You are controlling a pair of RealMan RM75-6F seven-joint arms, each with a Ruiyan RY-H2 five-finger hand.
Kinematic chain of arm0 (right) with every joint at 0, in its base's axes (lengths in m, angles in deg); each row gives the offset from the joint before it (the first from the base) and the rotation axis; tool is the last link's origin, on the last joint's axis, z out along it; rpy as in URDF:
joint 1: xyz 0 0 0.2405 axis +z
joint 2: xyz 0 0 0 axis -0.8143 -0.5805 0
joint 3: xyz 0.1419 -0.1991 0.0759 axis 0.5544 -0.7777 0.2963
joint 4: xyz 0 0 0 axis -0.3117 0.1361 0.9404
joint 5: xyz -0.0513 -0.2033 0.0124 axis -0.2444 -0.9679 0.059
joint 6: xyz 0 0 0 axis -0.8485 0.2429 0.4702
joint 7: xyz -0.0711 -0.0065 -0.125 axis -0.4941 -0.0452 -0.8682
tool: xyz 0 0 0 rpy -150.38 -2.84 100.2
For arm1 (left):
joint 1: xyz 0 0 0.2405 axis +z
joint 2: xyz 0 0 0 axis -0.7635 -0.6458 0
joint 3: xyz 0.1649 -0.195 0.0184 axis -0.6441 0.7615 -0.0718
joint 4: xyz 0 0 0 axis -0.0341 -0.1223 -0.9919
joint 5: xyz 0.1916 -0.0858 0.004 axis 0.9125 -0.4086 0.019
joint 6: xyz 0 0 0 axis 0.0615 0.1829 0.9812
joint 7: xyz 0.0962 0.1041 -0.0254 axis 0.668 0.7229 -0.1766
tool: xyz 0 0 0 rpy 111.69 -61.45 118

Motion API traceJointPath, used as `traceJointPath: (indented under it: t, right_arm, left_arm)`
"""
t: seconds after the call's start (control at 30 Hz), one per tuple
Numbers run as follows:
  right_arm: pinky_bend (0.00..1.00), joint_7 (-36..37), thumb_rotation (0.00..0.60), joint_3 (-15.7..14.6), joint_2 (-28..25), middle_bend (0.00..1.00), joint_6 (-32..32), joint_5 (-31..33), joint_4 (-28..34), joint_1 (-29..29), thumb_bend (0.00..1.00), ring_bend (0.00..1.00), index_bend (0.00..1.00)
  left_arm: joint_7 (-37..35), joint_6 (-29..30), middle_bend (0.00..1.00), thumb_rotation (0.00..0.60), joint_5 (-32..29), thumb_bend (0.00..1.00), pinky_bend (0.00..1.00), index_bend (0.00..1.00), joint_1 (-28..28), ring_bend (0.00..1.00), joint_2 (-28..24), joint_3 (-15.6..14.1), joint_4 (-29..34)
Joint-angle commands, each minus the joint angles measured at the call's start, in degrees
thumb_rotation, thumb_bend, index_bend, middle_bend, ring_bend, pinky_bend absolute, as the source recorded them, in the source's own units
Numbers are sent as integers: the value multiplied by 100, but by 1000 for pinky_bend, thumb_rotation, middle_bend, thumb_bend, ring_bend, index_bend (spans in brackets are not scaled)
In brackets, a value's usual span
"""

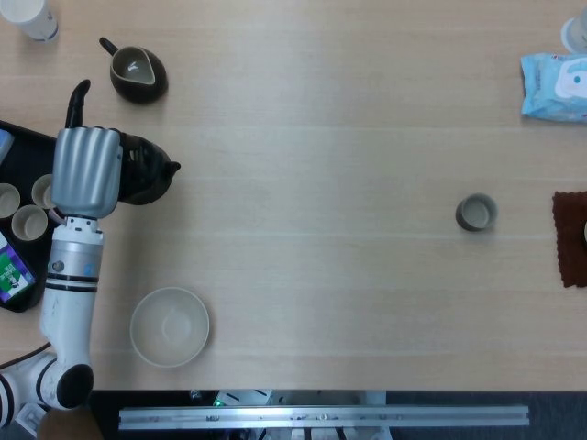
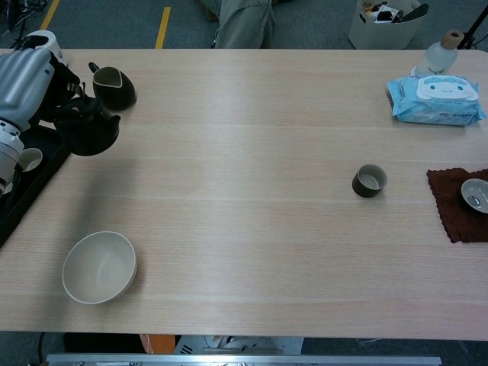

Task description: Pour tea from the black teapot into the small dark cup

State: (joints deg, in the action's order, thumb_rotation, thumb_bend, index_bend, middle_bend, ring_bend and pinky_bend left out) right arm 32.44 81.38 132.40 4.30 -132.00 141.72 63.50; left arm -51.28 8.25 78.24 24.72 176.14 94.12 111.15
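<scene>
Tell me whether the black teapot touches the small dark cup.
Apart. The chest view shows the black teapot far left, the small dark cup far right, bare table between.

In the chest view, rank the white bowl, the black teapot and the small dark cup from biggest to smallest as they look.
1. white bowl, nearest the camera
2. black teapot
3. small dark cup

The teapot (image 1: 147, 171) is black and round, held up over the far left of the table, mostly hidden under the hand from above. The cup (image 1: 476, 213) is small, dark, upright and open-topped, well apart over on the right side.
</scene>
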Motion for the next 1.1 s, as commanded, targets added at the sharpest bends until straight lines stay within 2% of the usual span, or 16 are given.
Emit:
traceJointPath:
  t: [0.03, 0.4, 0.67, 1.1]
  right_arm:
    - [266, -36, 600, -10, -8, 325, 41, 15, 11, 13, 66, 249, 337]
    - [266, -544, 600, -66, -82, 325, 404, -132, 168, 259, 66, 250, 336]
    - [266, -1407, 600, -70, -42, 325, 1207, -197, 319, 777, 66, 249, 322]
    - [266, -2592, 600, 10, 605, 305, 2424, 354, 171, 1506, 63, 233, 318]
  left_arm:
    - [-30, 1, 1000, 523, 44, 315, 86, 1000, 22, 874, -8, -23, -2]
    - [-51, 63, 1000, 523, 357, 315, 86, 1000, 102, 873, -96, -161, 218]
    - [-28, 63, 1000, 528, 531, 315, 86, 1000, 145, 873, -184, -237, 413]
    - [-40, 12, 1000, 535, 624, 315, 86, 1000, 214, 872, -323, -282, 666]
